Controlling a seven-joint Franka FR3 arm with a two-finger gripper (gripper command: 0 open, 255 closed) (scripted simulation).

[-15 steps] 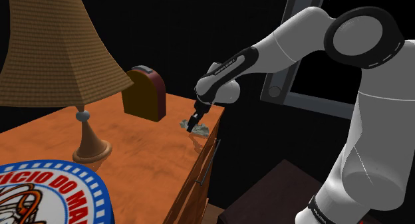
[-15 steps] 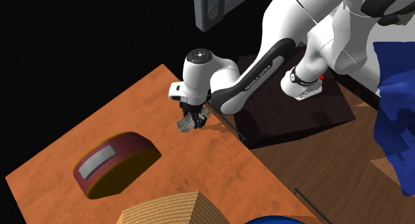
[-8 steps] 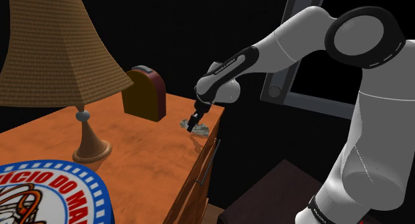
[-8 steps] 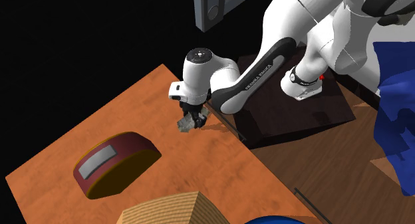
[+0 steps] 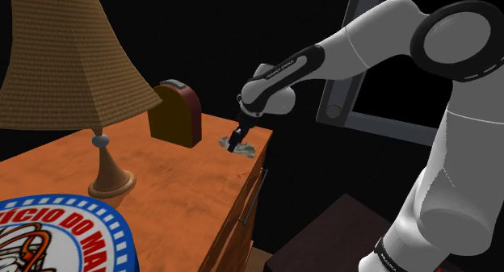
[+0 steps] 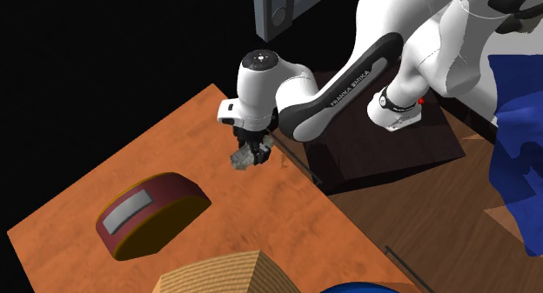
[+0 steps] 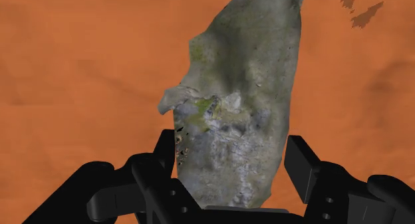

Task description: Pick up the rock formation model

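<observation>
- Rock model (image 7: 233,90), grey with greenish patches, clamped between the black fingers (image 7: 302,163) of the gripper (image 7: 233,149).
- Closed in on it from both sides, pads against its flanks, jaws kept apart by its bulk.
- Hung low over the orange tabletop (image 5: 178,177), close to its edge; could not tell whether touching.
- Sat well apart from the dark red rounded box (image 5: 175,111) and the lamp (image 5: 105,173).

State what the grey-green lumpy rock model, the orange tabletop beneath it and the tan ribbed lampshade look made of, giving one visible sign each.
Grey-green lumpy rock model: rough matte stone, pitted with mossy patches.
Orange tabletop: probably polished wood, faint grain and sheen.
Tan ribbed lampshade: apparently woven fibre, fine horizontal ribs.
</observation>
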